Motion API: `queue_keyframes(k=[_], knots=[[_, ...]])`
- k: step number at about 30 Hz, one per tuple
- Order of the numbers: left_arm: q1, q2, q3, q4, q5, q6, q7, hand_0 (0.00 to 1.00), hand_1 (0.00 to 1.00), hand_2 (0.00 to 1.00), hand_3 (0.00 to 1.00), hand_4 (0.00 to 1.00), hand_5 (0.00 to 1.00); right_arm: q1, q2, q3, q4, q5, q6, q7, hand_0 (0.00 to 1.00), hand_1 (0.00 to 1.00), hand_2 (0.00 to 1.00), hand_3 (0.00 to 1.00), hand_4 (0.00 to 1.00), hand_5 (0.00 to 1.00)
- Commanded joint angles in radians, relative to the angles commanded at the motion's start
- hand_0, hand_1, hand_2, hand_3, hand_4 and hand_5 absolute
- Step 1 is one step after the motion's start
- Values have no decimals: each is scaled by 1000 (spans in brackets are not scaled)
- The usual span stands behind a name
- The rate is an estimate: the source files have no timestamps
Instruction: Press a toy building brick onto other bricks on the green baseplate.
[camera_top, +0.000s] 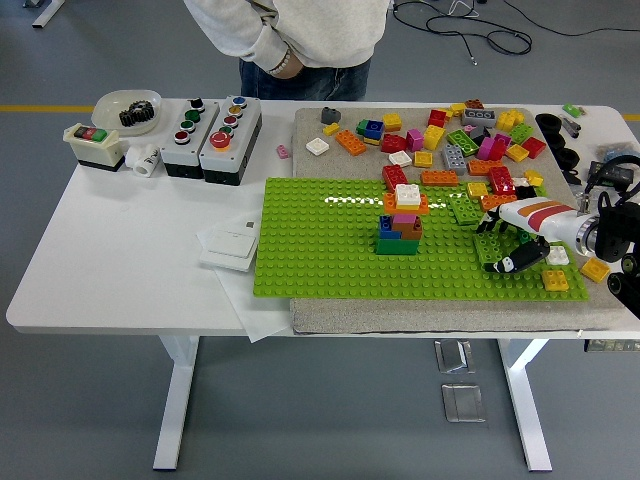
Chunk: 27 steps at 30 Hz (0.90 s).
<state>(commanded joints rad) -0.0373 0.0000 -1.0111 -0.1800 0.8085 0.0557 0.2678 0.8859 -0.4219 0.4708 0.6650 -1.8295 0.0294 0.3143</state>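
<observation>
The green baseplate (320, 250) lies on a grey mat in the middle of the table. A small stack of bricks (402, 225) stands on it, with a white brick on top, then orange, pink, brown and blue ones on a green base. My right hand (507, 246) comes in from the right edge, low over the plate's right end. Its black fingers (523, 261) are curled around a green brick (491, 249) that sits tilted at the plate's surface. The stack is about a hand's width to the left of it. My left arm is out of view.
Several loose bricks (450, 140) lie on the mat behind the plate; yellow ones (557, 281) lie beside my hand. Button boxes (212, 127), a bowl with gears (127, 108) and a white switch plate (228, 243) are on the left. A person (290, 35) stands at the far side.
</observation>
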Motion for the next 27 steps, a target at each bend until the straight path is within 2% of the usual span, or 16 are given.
queue_keyframes(k=[2,19,27], knots=[[0,0,0,0,-1,0,0,879,845,838,641,718,645,0,-3,0,5,1,-1,1,699,617,629,536,744,319],[0,1,12,0,-17,-1,-1,879,845,837,641,718,645,-5,-8,-3,15,5,0,-1,699,633,634,540,756,312],[0,0,11,0,-19,-1,-2,880,845,837,640,718,645,-8,-17,9,29,3,-8,-2,685,607,628,539,752,310]])
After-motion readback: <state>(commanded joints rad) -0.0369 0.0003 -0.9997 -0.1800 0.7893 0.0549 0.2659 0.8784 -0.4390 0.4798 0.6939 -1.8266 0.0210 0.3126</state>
